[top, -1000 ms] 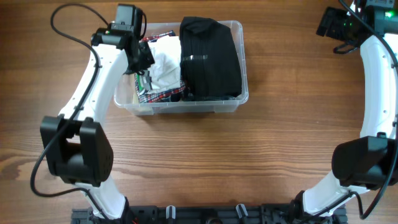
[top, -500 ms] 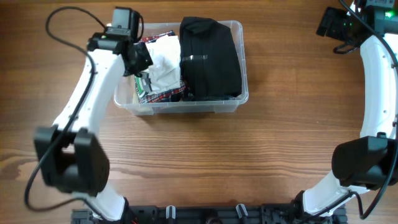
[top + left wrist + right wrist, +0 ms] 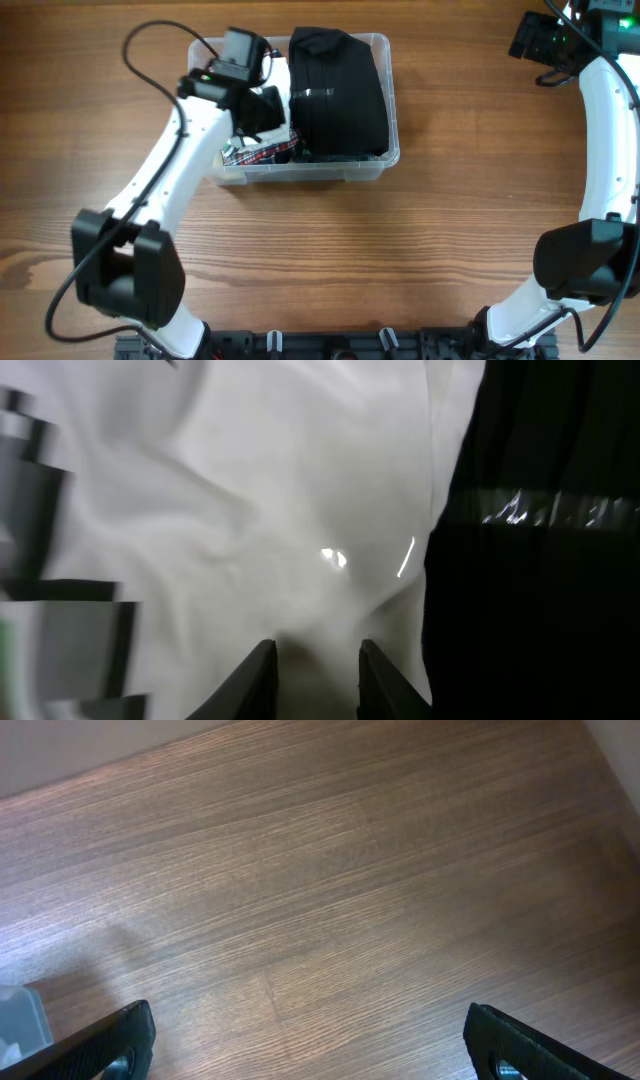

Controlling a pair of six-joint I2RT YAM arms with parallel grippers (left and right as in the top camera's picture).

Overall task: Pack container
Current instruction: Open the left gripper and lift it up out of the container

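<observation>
The clear plastic container (image 3: 388, 150) stands at the back middle of the table. A folded black garment (image 3: 335, 95) fills its right half. A white garment (image 3: 250, 510) lies in its left half over a plaid one (image 3: 258, 153). My left gripper (image 3: 262, 110) is above the clothes in the container. In the left wrist view its jaws (image 3: 312, 660) are nearly closed, with nothing between them, above the white garment, right beside the black garment (image 3: 540, 560). My right gripper (image 3: 545, 45) is wide open and empty (image 3: 310, 1040) over bare table at the far right.
The wooden table (image 3: 400, 260) stretches in front of and around the container. A corner of the container shows at the left edge of the right wrist view (image 3: 20, 1020). The left arm's black cable (image 3: 160, 35) loops above the table at the back left.
My left gripper has moved right from the container's left edge to over the white garment, near the black one. The right arm has not moved.
</observation>
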